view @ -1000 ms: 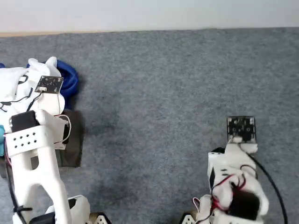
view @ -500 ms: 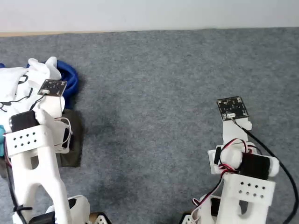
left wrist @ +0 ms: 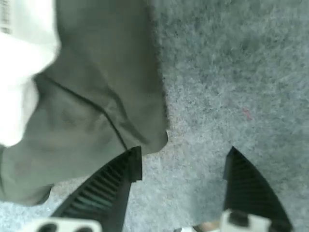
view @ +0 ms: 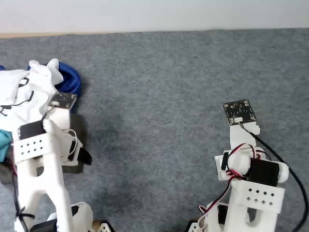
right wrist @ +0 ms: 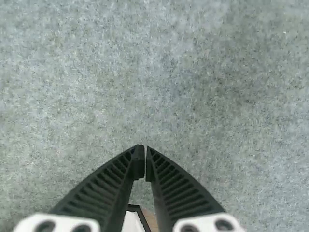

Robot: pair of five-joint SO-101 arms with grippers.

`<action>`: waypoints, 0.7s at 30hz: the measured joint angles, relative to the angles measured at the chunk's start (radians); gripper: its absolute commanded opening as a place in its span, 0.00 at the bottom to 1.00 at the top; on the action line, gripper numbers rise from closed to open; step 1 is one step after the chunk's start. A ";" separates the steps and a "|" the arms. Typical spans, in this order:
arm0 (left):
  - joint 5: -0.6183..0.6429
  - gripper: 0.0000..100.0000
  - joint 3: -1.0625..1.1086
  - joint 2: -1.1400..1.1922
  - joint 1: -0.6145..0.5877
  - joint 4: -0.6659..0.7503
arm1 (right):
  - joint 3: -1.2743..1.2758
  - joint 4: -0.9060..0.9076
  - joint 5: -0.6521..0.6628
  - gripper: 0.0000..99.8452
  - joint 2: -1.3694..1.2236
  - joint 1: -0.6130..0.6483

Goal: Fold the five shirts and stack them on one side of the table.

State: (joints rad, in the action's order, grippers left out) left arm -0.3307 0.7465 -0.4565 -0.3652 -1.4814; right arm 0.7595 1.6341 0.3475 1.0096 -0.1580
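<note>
Left gripper (left wrist: pixel 184 151) pulled back, jaws spread at creased olive shirt (left wrist: pixel 96 96) edge.

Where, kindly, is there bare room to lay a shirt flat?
Bare: the grey felt tabletop between the left arm and right arm, to the far edge. Crowded: the left side, with the white shirt, blue shirt and olive shirt heaped.

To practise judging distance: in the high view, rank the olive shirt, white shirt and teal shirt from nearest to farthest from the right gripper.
From the right gripper:
1. olive shirt, beside the left arm.
2. white shirt, back left.
3. teal shirt, at the left edge.
</note>
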 measured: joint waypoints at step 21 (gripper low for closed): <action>-0.176 0.28 0.219 0.003 -0.144 0.298 | 0.000 0.000 0.000 0.01 0.000 0.000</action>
State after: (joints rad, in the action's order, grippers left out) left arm -0.5071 0.9659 -0.4534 -0.5094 -1.1838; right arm 0.7595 1.6341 0.3475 1.0096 -0.1580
